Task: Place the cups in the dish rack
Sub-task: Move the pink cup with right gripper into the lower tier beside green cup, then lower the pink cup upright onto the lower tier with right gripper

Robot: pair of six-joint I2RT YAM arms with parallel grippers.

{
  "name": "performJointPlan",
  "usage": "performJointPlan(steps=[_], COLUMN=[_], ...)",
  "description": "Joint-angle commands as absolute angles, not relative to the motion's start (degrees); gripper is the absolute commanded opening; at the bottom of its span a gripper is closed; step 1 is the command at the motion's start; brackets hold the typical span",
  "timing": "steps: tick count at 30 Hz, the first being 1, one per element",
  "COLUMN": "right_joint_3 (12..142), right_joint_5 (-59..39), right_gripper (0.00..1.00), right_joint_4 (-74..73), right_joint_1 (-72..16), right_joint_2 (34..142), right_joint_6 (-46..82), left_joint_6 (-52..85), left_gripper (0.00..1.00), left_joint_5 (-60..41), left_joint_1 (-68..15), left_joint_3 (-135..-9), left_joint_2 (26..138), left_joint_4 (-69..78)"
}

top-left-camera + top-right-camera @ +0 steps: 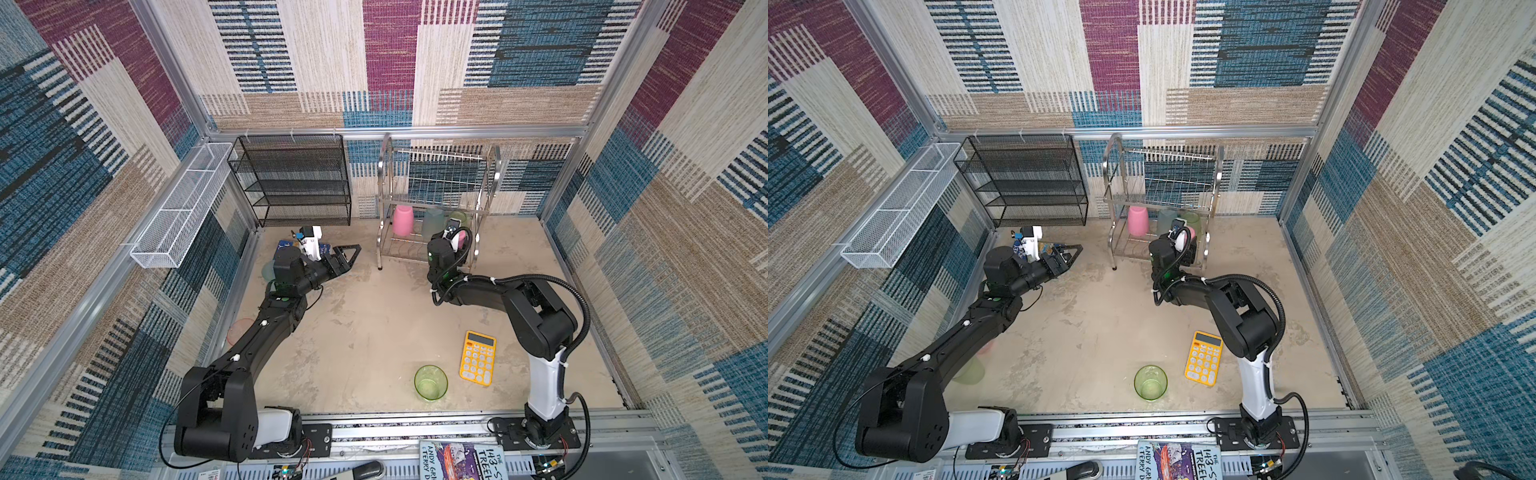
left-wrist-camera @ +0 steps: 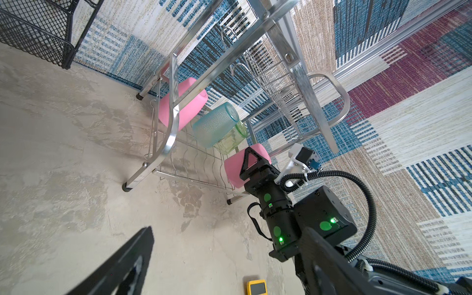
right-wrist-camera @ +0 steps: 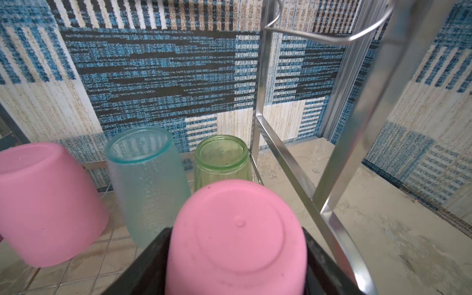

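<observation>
rack: dish rack (image 1: 384, 166) at 12 to 1 o'clock of the floor (image 1: 374, 324) in both top views, right of black shelf (image 1: 291, 178)
done: three cups upside down in a row on lower tier: racked pink cup (image 3: 43, 204), teal cup (image 3: 145, 184), racked green cup (image 3: 221, 163); top tier bare
in hand: right pincer (image 3: 235, 268) part-open, clamped on held pink cup (image 3: 237, 229), bottom up, at lower tier's front right corner, just in front of racked green cup; can't tell if rim sits on wires
left pincer: left pincer (image 1: 345, 255) wide open, holds nothing, over floor at 11 o'clock
left to do: loose green cup (image 1: 431, 382) upright at 6 o'clock, calculator (image 1: 478, 357) at 5; salmon cup (image 1: 239, 330) and pale teal cup (image 1: 268, 270) by left arm at 9; roughly half done, my guess
views: greenish cup (image 1: 969, 372) beside left arm shows in a top view only; right wrist view shows the clamp; left wrist view shows held cup low at the tier; top views hide it behind the wrist
</observation>
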State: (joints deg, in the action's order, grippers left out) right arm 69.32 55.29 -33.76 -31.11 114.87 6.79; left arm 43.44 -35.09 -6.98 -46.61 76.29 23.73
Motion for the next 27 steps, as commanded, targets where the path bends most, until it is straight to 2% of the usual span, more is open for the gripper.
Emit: performJointPlan(steps=[1, 27], right_joint_3=[70.1, 68.8], right_joint_5=[56.7, 58.0], right_gripper=[0.66, 0.68], right_joint_4=[-36.4, -39.8], right_joint_1=[-30.7, -28.4], right_joint_2=[115.7, 119.1], right_joint_6=[6.4, 6.4], left_joint_6=[43.7, 45.1], left_gripper=[0.93, 0.92], left_joint_5=[-36.3, -36.2], left_joint_1=[-6.9, -6.8], left_joint_3=[-46.5, -45.8], left_joint_2=[76.1, 77.1], left_joint_4=[25.7, 26.9])
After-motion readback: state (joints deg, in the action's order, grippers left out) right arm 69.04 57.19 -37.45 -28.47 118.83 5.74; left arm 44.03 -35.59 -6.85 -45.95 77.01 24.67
